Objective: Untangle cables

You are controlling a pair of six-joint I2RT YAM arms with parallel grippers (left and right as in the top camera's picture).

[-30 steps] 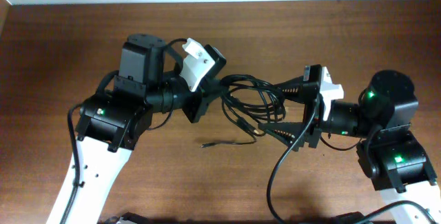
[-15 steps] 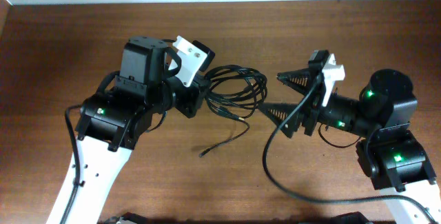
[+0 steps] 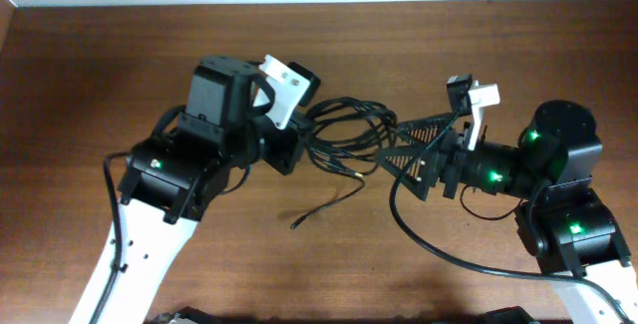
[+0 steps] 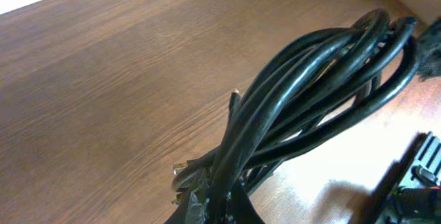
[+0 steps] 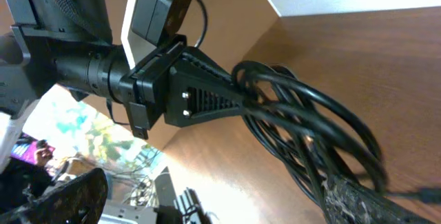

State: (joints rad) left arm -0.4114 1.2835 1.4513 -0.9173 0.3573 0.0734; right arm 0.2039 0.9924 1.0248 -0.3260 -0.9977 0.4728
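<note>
"How far along is it?"

"Hardly begun. The cables [image 4: 303, 89] hang as one bunched coil over the desk [image 3: 299, 264]. The left hand [image 5: 236, 88] pinches one side shut; the right hand [image 3: 391, 140] gapes wide, holding nothing."

"So every strand is yet to be separated."

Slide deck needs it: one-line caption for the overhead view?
Left gripper shut on the bunched black cables, right gripper open at the loops' other end, over a wooden table.

Cables [image 4: 296, 93] bunched, overlapping; cord count, plug ends unclear.
</note>
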